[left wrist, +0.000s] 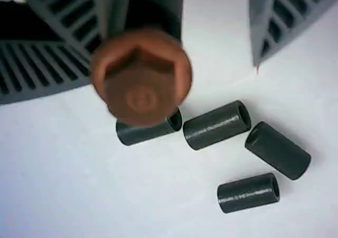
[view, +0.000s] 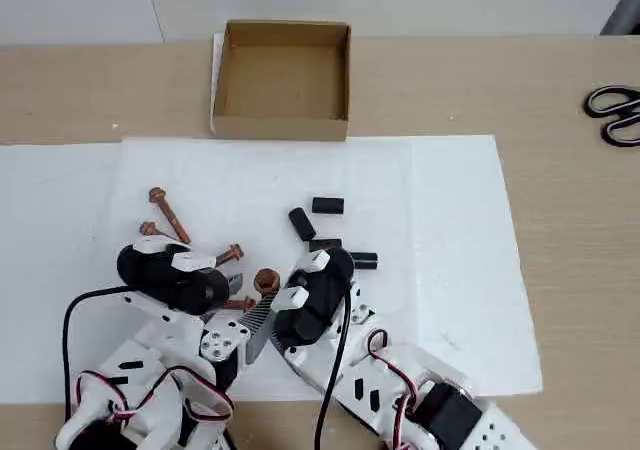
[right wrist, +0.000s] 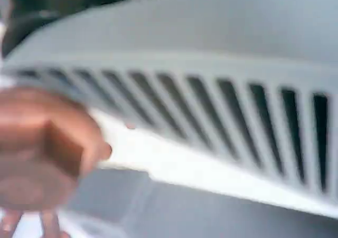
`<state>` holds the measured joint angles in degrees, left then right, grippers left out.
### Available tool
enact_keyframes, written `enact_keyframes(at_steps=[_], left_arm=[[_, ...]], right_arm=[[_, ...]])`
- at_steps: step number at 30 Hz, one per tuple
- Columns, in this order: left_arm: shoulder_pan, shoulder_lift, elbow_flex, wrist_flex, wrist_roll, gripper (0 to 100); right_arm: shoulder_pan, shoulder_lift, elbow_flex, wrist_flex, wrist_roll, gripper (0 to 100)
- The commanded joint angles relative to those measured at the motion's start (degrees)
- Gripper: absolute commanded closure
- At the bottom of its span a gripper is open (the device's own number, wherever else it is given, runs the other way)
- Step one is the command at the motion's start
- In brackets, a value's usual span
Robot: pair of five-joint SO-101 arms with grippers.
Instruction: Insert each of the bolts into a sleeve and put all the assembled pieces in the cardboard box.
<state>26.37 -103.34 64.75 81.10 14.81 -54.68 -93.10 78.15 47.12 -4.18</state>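
**Wooden tabletop (view: 560,220), white paper sheet (view: 450,200): one bolt (left wrist: 141,79) up between two grippers**

Wood-grain tabletop lies under a white paper sheet that covers its near middle and left. Both arms stand at the sheet's near edge. The left gripper (view: 250,315) and the right gripper (view: 296,282) are nose to nose over the near half of the sheet, a little left of its centre.

Between them a copper-coloured hex-head bolt is up off the paper. Its flanged head is turned toward the left wrist camera, and it also shows close at the side of the right wrist view. Ribbed grey gripper plastic crowds round it in both wrist views, too near and too blurred to sort out. I cannot tell which gripper has the bolt, nor whether either one's fingers are together or apart. A dark shape directly behind the head may be a sleeve on the shank.

Four black sleeves (view: 327,206) lie on their sides in a loose cluster at the sheet's middle, just beyond the right gripper. In the high view that gripper partly covers the nearest one. Loose bolts (view: 170,215) lie toward the sheet's left, beyond the left arm and apart from the sleeves.

The cardboard box (view: 280,128), open-topped, sits on the tabletop against the sheet's far edge, well apart from both grippers. Black-handled scissors (view: 612,115) rest at the tabletop's right edge.
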Motion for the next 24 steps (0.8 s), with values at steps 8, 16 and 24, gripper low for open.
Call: enact_keyframes(at_steps=[8,16,24], left_arm=[[3.3,0.5,-3.1,-0.8,4.7,83],[5.4,0.5,-3.5,-1.1,7.8,83],[5.2,0.6,-5.5,-3.8,7.6,83]], right_arm=[[0.7,-0.8,-3.6,-1.6,0.5,99.5],[0.7,-0.8,-3.5,-1.5,0.5,99.5],[0.7,-0.7,-3.5,-1.5,0.5,99.5]])
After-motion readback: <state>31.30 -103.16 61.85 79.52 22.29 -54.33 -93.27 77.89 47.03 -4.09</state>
